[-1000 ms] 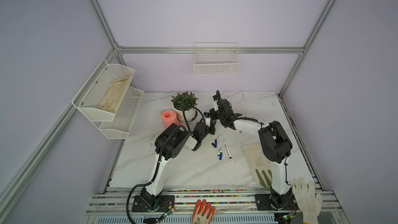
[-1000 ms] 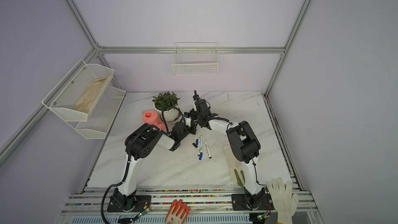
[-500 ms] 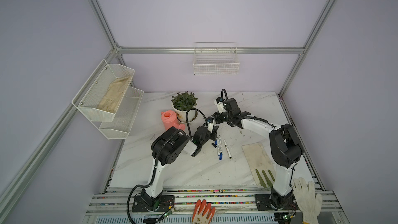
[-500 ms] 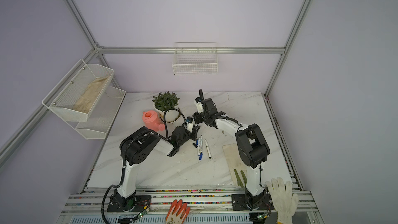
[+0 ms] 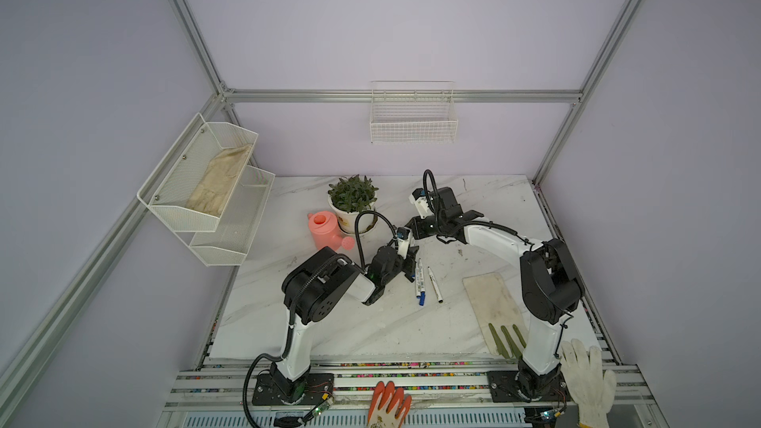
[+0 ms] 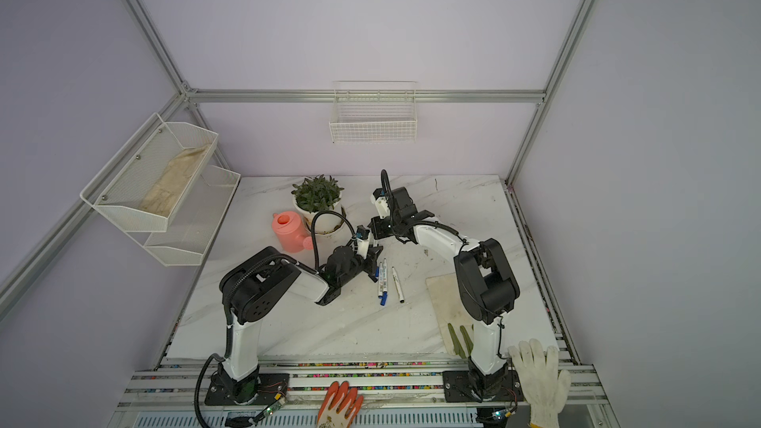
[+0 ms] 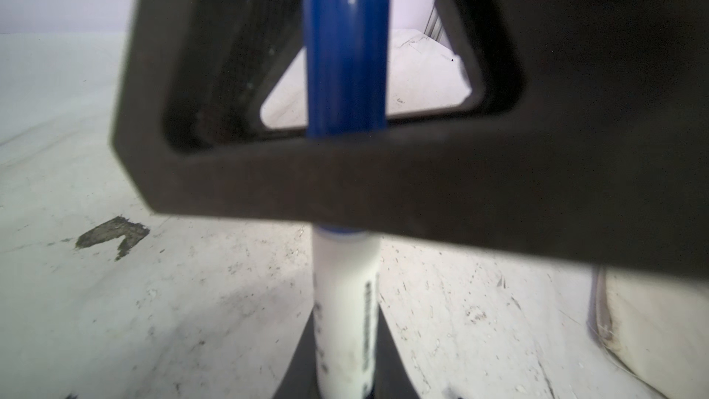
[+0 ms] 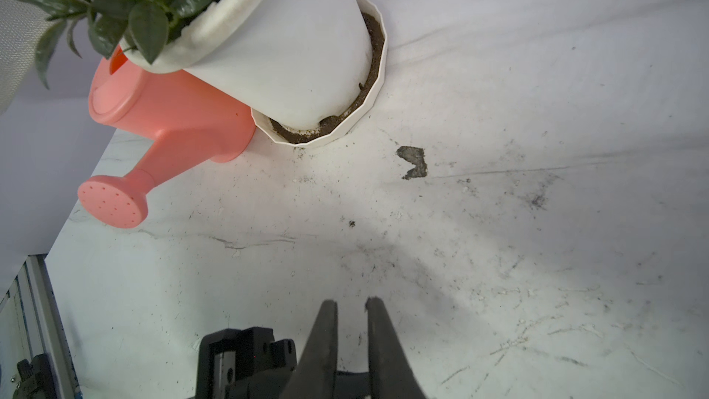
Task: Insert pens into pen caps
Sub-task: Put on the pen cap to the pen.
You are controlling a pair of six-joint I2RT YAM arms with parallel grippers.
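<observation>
blue cap looks seated on the white pen clamped in the left tool, close over the counter and just beside other pens lying there, so this pairing seems done and the step in hand is setting it down. the right tool is closed on the blue cap, near the plant pot. next the left should lay the pen alongside the others and part its jaws without nudging them.

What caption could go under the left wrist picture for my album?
Left hand gripping a white pen with a blue end, a scuffed white table behind.
</observation>
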